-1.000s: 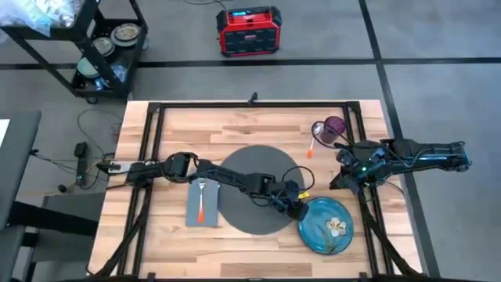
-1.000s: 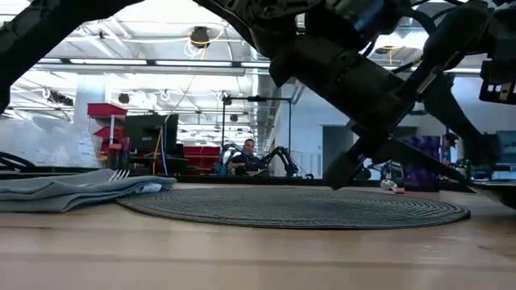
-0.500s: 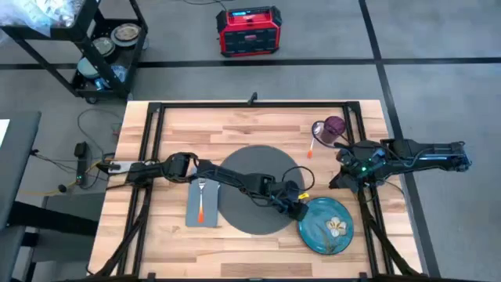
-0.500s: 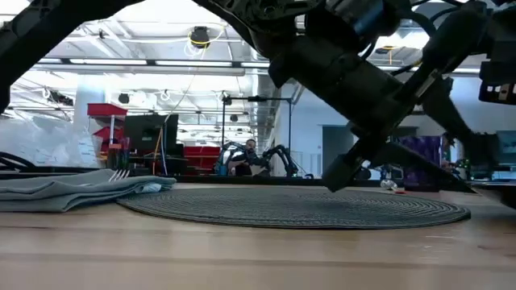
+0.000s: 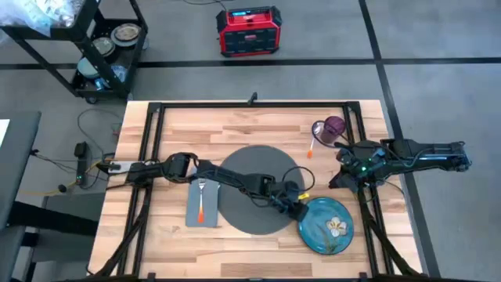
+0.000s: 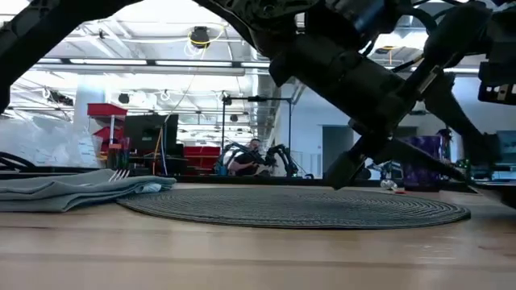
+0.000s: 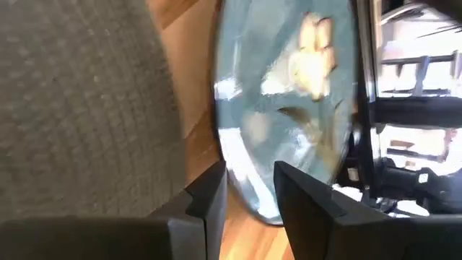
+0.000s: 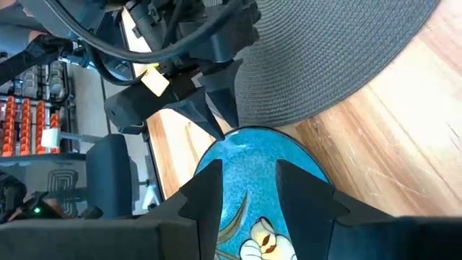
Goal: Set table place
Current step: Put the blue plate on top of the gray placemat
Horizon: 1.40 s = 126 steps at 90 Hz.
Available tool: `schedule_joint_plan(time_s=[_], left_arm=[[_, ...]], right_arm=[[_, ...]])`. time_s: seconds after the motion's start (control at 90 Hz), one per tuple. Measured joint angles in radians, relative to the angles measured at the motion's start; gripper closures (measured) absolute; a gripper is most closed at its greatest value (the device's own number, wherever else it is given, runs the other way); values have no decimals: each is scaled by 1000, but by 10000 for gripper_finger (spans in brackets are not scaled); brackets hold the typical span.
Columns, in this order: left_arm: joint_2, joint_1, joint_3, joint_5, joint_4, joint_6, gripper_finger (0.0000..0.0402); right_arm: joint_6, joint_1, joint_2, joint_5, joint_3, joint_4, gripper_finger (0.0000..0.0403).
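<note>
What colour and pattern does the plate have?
The plate is blue-green with a pale flower painted on it; the right wrist view shows it best.

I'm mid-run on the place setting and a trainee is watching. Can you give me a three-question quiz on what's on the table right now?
1. True or false: the plate lies centred on the mat.
2. Where does the purple cup stand? A: on the mat. B: on the plate. C: on the bare table, towards the right arm's side.
3. Fill in: the fork lies on the grey ____.

Key
1. False. The plate lies on the table beside the mat, with the left gripper at its rim. The right gripper waits nearby.
2. C.
3. napkin.
</note>
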Motion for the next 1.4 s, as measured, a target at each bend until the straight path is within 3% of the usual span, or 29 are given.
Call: schedule_joint_plan(time_s=[0.189, 0.478, 0.8, 1.011, 1.178, 1.4], left_arm=[[6, -1, 1, 11, 35, -9, 302], [106, -29, 53, 87, 221, -134, 302], [109, -4, 79, 43, 195, -114, 302], [102, 10, 81, 90, 165, -110, 302], [101, 10, 159, 73, 34, -77, 302], [97, 2, 286, -71, -249, -59, 302]], right_arm=[[0, 0, 0, 0, 0, 0, 284], [1, 0, 1, 0, -1, -14, 284], [-17, -1, 1, 8, -1, -24, 285], [-23, -1, 1, 6, -1, -31, 285], [-31, -1, 1, 6, -1, -40, 285], [-47, -1, 0, 3, -1, -47, 285]])
